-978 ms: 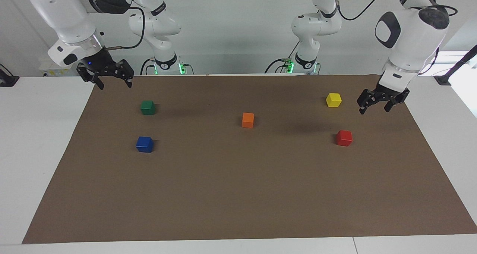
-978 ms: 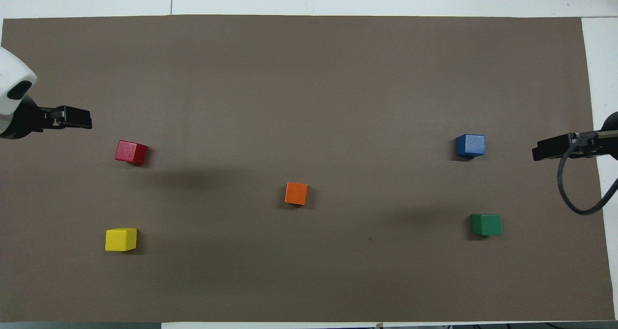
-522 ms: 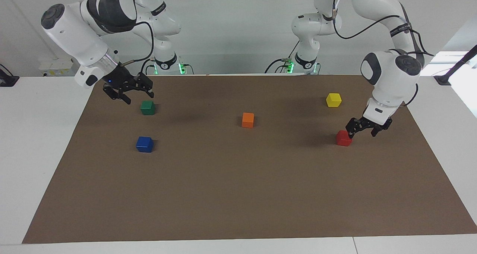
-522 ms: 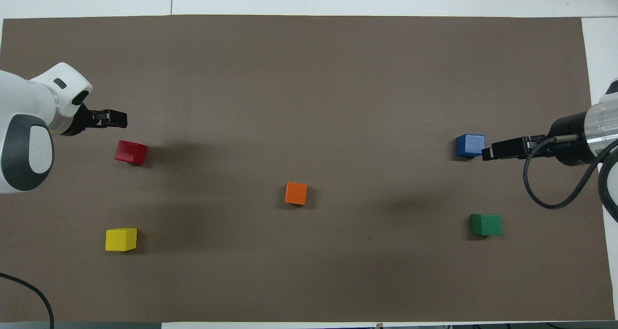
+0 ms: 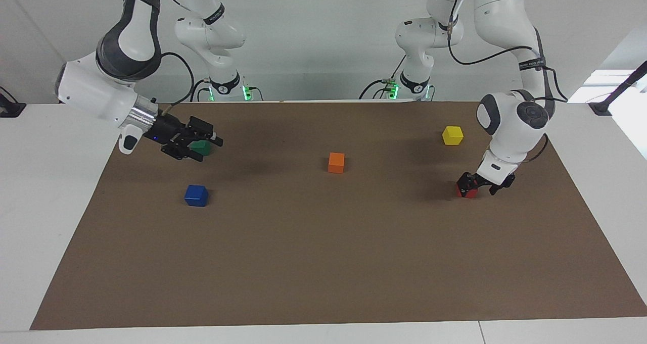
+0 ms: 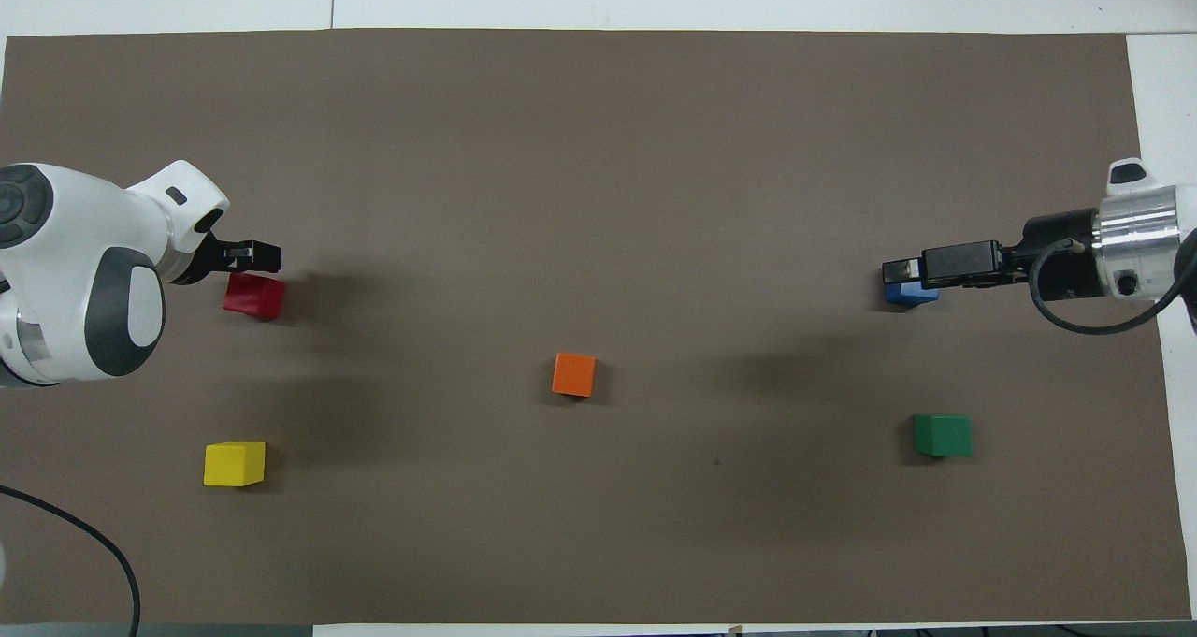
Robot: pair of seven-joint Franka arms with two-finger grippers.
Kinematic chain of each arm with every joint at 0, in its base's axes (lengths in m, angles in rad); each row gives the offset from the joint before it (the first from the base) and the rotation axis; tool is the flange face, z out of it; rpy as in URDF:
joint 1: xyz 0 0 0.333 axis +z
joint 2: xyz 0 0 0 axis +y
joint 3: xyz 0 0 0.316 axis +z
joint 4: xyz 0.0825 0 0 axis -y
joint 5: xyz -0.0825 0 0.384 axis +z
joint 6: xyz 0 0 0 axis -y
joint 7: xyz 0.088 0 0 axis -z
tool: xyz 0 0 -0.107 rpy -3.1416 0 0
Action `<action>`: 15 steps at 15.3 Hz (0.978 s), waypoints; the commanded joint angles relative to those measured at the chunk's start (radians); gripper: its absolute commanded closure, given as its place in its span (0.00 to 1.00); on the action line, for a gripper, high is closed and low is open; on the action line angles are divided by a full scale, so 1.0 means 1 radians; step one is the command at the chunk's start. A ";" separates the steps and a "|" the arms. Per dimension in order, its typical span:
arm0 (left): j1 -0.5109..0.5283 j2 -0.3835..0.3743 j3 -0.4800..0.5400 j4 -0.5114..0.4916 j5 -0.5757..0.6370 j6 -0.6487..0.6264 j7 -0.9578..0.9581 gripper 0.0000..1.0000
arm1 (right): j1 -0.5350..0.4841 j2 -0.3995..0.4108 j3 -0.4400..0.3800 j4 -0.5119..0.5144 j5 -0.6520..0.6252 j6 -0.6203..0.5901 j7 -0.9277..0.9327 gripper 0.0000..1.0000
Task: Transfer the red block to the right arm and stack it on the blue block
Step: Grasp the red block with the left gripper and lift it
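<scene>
Nearest the robots sit the yellow block [image 5: 453, 135] at the left arm's end of the brown mat [image 5: 323, 263] and the green block [image 6: 943, 434] at the right arm's end. The right gripper [image 5: 194, 144] hangs in the air over the blue block with its fingers spread wide and nothing between them; the overhead view shows it partly covering the blue block [image 5: 196, 195], and the facing view shows that block standing free on the mat, farther from the robots than the green one. This arm looks to be positioning itself for the handover.

The orange block [image 5: 336, 162] rests mid-mat, clear of both arms.

Farther out, at the left arm's end, the red block [image 6: 254, 295] lies flat on the mat. The left gripper [image 5: 484, 184] is low at it, jaws wide, one finger at the block's side, the other finger clear of the block toward the mat's edge. It seems placed to straddle the cube before closing; it does not appear to have clamped it yet.
</scene>
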 commanded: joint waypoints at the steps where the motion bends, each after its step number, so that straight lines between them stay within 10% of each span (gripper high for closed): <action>1: -0.005 0.008 0.009 -0.028 0.023 0.028 0.018 0.00 | -0.001 0.000 0.005 -0.077 0.164 0.033 -0.126 0.00; 10: -0.011 -0.006 0.006 -0.062 0.021 -0.004 0.015 0.00 | 0.065 0.176 0.013 -0.091 0.679 -0.142 -0.380 0.00; 11: -0.011 -0.008 0.004 -0.061 0.021 -0.027 0.009 0.16 | 0.073 0.198 0.013 -0.091 0.727 -0.159 -0.427 0.00; 13: -0.025 -0.018 0.003 -0.042 0.013 -0.096 -0.073 0.94 | 0.112 0.225 0.013 -0.089 0.784 -0.185 -0.447 0.00; 15: -0.025 -0.049 -0.005 -0.001 -0.014 -0.188 -0.130 1.00 | 0.152 0.264 0.013 -0.089 0.897 -0.263 -0.464 0.00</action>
